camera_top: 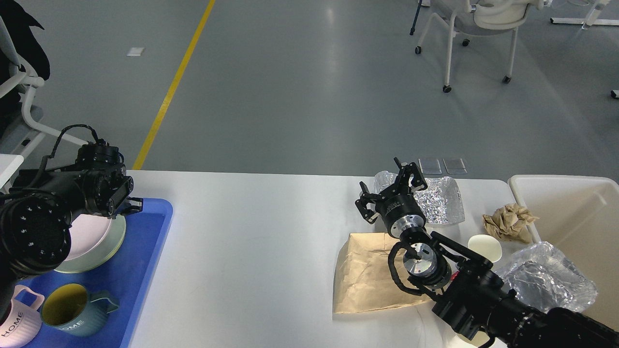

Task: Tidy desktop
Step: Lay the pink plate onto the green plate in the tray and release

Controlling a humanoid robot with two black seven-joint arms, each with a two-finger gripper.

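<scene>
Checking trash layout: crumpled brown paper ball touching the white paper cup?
Apart. Head view shows a strip of bare desktop between the crumpled paper ball and the paper cup.

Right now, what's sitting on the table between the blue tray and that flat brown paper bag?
Nothing. In the head view, the desktop is bare between the blue tray and the brown paper bag.

right tool (390,186) open over desktop (251,241) | left tool (131,203) above blue tray (140,270)
</scene>
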